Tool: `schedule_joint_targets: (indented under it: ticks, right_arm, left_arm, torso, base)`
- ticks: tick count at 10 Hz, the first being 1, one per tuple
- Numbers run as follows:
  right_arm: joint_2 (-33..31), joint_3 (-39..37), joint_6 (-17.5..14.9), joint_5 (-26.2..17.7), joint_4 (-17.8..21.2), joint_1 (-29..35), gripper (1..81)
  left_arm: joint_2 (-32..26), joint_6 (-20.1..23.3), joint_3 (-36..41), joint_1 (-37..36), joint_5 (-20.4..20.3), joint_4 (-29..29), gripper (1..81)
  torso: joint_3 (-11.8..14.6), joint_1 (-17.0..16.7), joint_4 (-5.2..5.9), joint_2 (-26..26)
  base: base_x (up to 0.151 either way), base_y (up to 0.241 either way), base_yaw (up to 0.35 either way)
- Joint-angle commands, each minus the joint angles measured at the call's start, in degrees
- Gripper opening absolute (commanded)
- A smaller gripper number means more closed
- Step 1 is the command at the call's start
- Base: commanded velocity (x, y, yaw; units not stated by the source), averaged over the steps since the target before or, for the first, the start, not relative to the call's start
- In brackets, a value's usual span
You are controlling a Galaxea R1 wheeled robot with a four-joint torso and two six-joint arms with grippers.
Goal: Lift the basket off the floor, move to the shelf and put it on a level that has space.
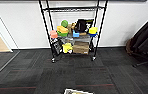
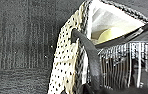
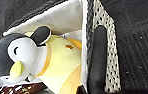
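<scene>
My left tool (image 2: 90, 65) has a dark finger (image 2: 86, 47) over the rim of the basket (image 2: 65, 62), and my right tool (image 3: 96, 62) has a finger (image 3: 98, 50) against the opposite wall; both look closed on the basket, though I cannot tell if it is clear of the floor (image 1: 40, 75). In the head view the basket sits at the bottom edge, well apart from the shelf (image 1: 72, 30) at the wall. A penguin toy (image 3: 27, 55) lies inside; the level (image 1: 72, 9) is bare wire.
</scene>
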Motion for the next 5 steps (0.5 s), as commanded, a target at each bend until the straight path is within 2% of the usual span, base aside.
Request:
schedule_joint_targets:
  ticks: [1, 3, 4, 5]
  right_arm:
    - [-2.2, 5.9, 0.7, -1.7, 7.4, 9.2, 1.0]
    - [-2.3, 6.6, 0.6, -1.7, 8.5, 10.0, 1.0]
    - [-2.6, 6.8, 0.7, -1.7, 8.6, 10.4, 1.0]
    - [-3.1, 7.8, 0.7, -1.7, 8.6, 10.7, 1.0]
  left_arm:
    - [-7.8, -0.7, 13.9, -4.6, -3.8, -4.3, 1.0]
    - [-8.5, -0.8, 14.7, -4.7, -4.0, -4.3, 1.0]
    - [-9.2, -0.8, 15.9, -5.2, -4.0, -4.3, 1.0]
    - [-10.1, -0.8, 17.6, -5.9, -4.0, -4.3, 1.0]
  torso:
    - [0.0, 0.0, 0.00, 0.0]
    - [0.0, 0.0, 0.00, 0.0]
    - [0.0, -3.7, 0.00, 5.8]
    - [0.0, -3.9, 0.00, 6.2]
  base:
    - [0.000, 0.000, 0.000]
    - [0.000, 0.000, 0.000]
    - [0.000, 0.000, 0.000]
    - [0.000, 0.000, 0.000]
